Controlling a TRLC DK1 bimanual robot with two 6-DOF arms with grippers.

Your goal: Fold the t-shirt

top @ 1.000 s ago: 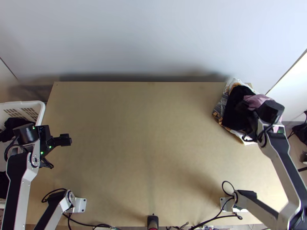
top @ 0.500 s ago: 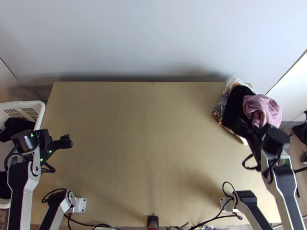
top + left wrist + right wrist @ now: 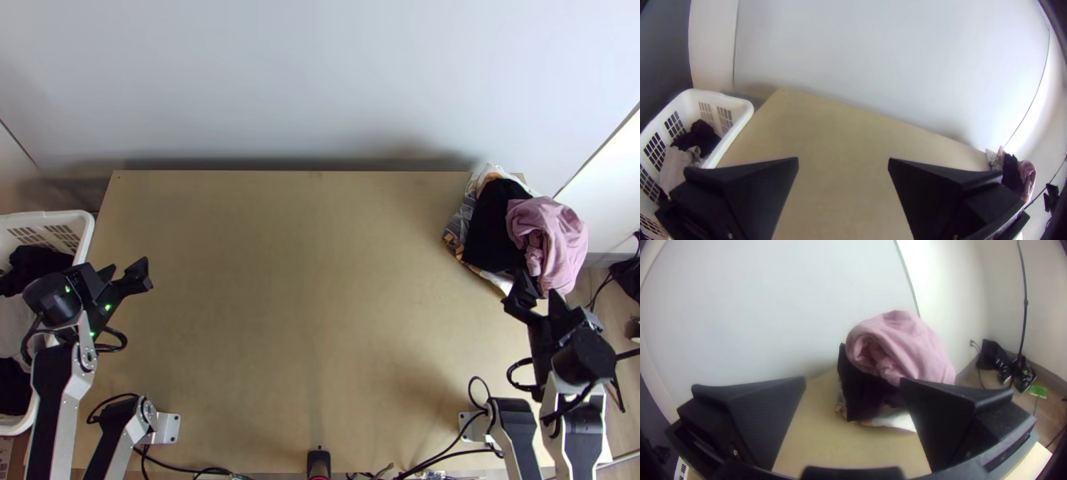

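The right gripper (image 3: 538,296) is nearer the bases than a second ago, when it was over the pile; now it is beside the pile's near side. Its jaws stand wide apart, the pile and table (image 3: 312,272) seen between them in the right wrist view; contact there cannot be told. The left gripper (image 3: 122,269), slightly turned since then, is over the table's left side, its jaws also wide apart around open air, just beside the white basket (image 3: 87,232) of clothes. Farther off, at the table's far right corner, the pink garment (image 3: 556,228), perhaps the t-shirt, lies bunched and uncovered by the arm, partly over black cloth (image 3: 490,232) and patterned cloth (image 3: 458,232).
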